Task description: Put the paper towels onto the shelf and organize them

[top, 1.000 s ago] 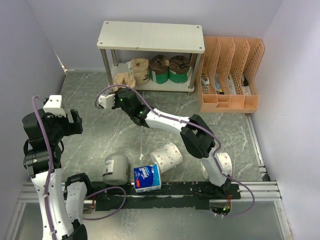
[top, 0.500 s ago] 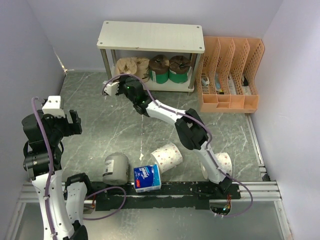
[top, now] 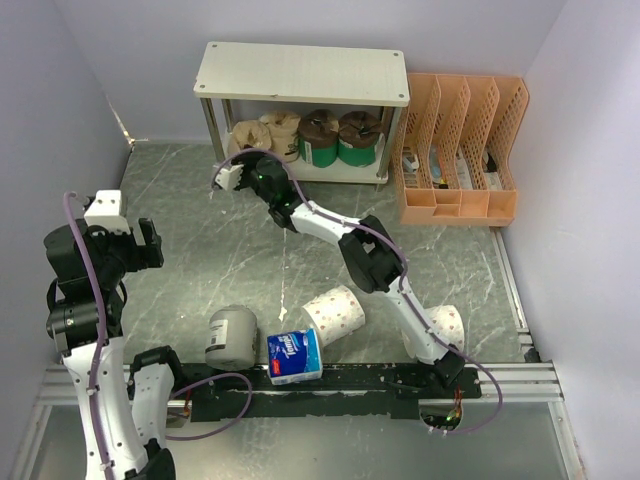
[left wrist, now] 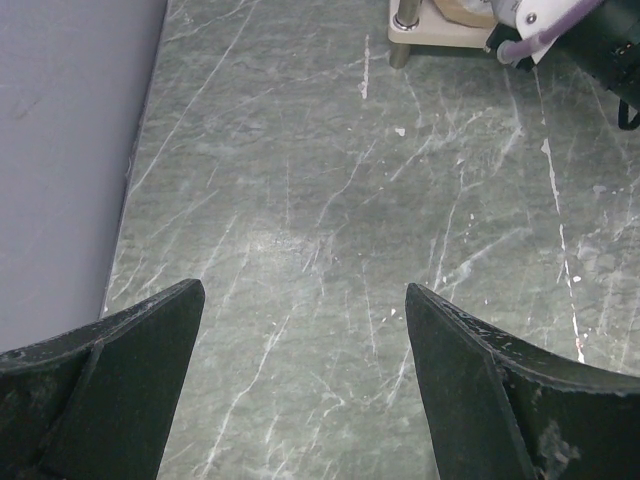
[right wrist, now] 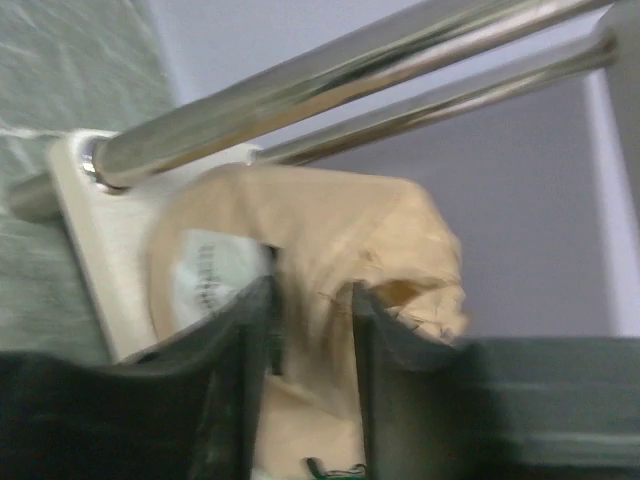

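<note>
The shelf [top: 300,72] stands at the back. Its lower tier holds two brown-and-green rolls [top: 320,135], a tan kraft roll [top: 281,129], and a second tan kraft roll [top: 246,136] at the left end. My right gripper [top: 251,158] reaches into that left end. In the right wrist view it [right wrist: 310,330] is letting go of this tan kraft roll [right wrist: 330,225], beside the silver legs [right wrist: 300,85]. My left gripper [top: 125,245] is open and empty, over bare floor in the left wrist view [left wrist: 305,290]. A grey roll [top: 232,335], a blue-and-white pack [top: 295,356] and two white dotted rolls [top: 335,312] [top: 446,325] lie near the arm bases.
An orange perforated file organizer [top: 460,150] stands right of the shelf. Walls close in on the left, back and right. The shelf's upper board is bare. A shelf foot [left wrist: 403,45] shows at the top of the left wrist view.
My right arm has carried the tan kraft roll from in front of the shelf into the left end of the lower tier. The left arm has barely moved.
</note>
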Robot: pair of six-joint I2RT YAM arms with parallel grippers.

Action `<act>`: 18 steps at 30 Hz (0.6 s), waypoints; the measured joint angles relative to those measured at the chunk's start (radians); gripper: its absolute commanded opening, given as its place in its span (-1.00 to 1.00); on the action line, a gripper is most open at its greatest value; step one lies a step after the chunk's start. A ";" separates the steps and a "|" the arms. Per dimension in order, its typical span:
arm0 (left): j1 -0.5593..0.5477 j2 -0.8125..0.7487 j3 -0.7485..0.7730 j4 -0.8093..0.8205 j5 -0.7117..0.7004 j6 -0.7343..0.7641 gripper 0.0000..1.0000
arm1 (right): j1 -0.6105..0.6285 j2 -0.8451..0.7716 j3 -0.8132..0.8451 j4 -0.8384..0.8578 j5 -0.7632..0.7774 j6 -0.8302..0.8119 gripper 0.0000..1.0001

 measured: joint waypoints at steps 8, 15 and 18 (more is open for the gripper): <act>0.000 0.018 0.000 0.000 0.000 0.000 0.87 | 0.009 -0.003 -0.022 0.167 0.042 -0.001 1.00; 0.001 0.026 0.000 0.000 0.000 0.000 0.87 | 0.124 -0.214 -0.430 0.395 0.153 -0.044 1.00; 0.002 0.016 0.000 -0.003 0.025 0.008 0.87 | 0.217 -0.363 -0.637 0.475 0.201 -0.031 1.00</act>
